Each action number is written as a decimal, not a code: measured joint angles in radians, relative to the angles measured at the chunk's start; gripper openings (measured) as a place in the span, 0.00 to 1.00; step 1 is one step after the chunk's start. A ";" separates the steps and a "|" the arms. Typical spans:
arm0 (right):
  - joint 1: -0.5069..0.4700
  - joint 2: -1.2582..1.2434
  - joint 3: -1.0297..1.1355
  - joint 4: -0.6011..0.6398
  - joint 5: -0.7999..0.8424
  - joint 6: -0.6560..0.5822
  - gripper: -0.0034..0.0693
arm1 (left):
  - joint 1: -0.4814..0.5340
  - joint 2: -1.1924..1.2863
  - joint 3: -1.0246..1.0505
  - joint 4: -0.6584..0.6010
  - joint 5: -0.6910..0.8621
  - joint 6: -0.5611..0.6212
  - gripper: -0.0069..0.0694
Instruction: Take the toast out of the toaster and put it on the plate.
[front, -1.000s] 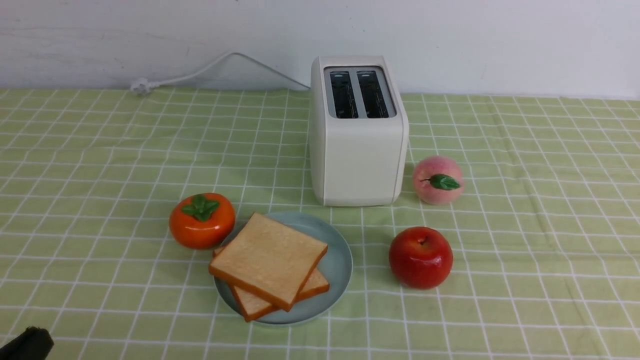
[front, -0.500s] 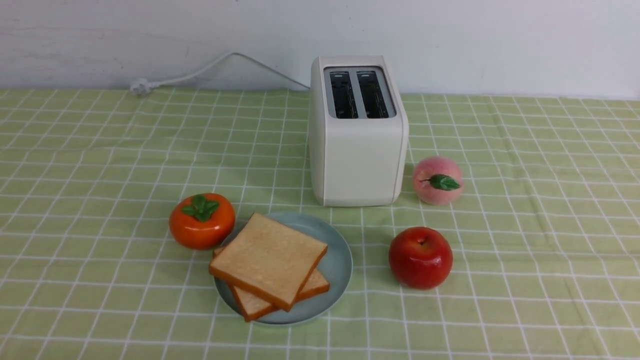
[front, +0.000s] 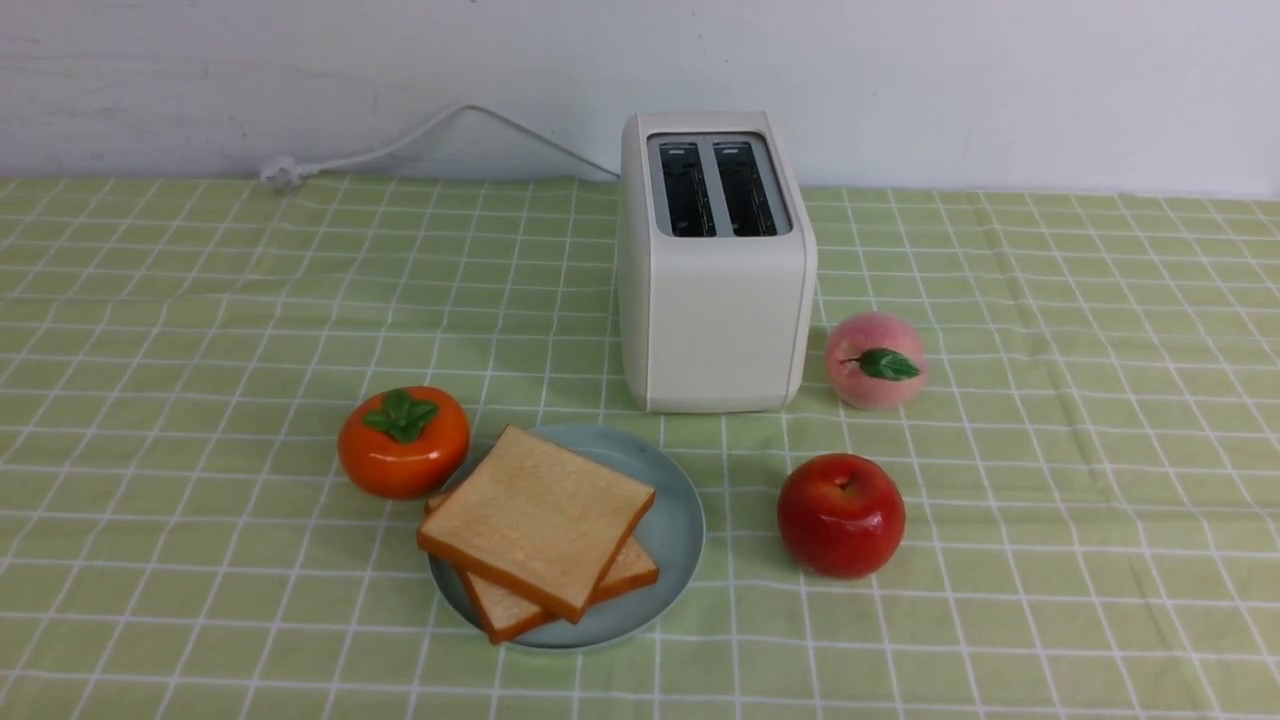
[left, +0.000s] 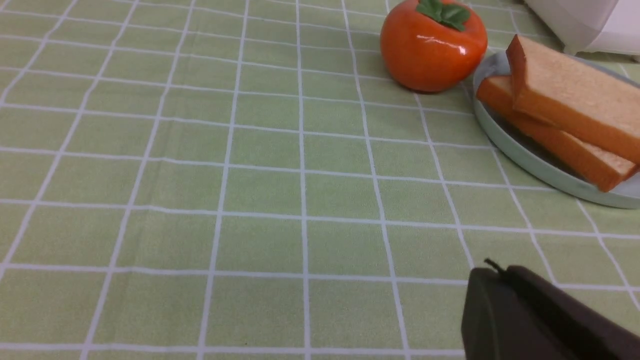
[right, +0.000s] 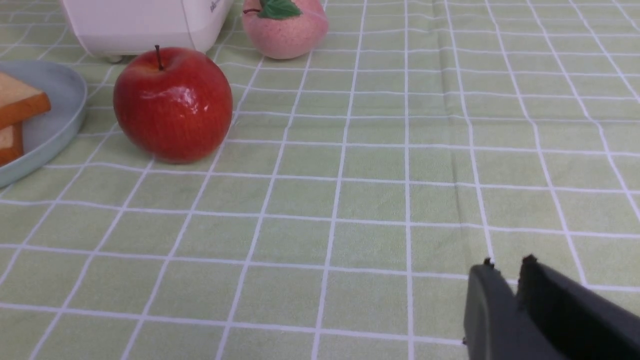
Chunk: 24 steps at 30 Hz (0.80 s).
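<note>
I had two toast slices on the plate (front: 672, 560), stacked crosswise. Top slice (front: 540, 515): pale tan face, browner crust, flat, slightly tilted, one corner out past the rim. Lower slice (front: 625, 570): same coloring, turned at a different angle, mostly covered, corners poking out. Plate was round, pale blue-green, low rim, in front of the toaster and a bit to its left. Toaster (front: 725, 320) was cream-white, boxy, upright, two dark slots on top. Persimmon (front: 404, 445) sat at the plate's left edge, red apple (front: 841, 515) to the plate's right, pink peach (front: 876, 360) just beside the toaster on its right.

Only my front view gave me the slots, the white cord and the plug (front: 281, 172) by the wall. Left wrist view gave me the slices' thick crust sides, the persimmon and just a lower corner of the toaster. Right wrist view gave me the apple's stem side-on, the peach and only part of the plate.

Grippers showed only in the wrist views. Left gripper (left: 495, 267) was clenched, tips together, holding nothing. Right gripper (right: 509, 264) was slightly released, narrow gap between tips, nothing in it. Both were over the checkered green cloth (front: 1100, 450).
</note>
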<state>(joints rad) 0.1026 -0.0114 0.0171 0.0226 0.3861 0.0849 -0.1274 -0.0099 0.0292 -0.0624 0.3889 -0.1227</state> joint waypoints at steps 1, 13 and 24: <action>0.000 0.000 0.000 0.000 0.000 0.000 0.18 | 0.000 0.000 0.000 0.000 0.000 -0.001 0.07; 0.000 0.000 0.000 0.000 0.000 0.000 0.19 | 0.000 0.000 0.000 0.000 0.000 -0.003 0.08; 0.000 0.000 0.000 0.000 0.000 0.000 0.21 | 0.000 0.000 0.000 0.000 0.001 -0.003 0.08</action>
<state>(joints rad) 0.1026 -0.0114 0.0171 0.0226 0.3861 0.0849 -0.1274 -0.0099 0.0292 -0.0624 0.3898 -0.1258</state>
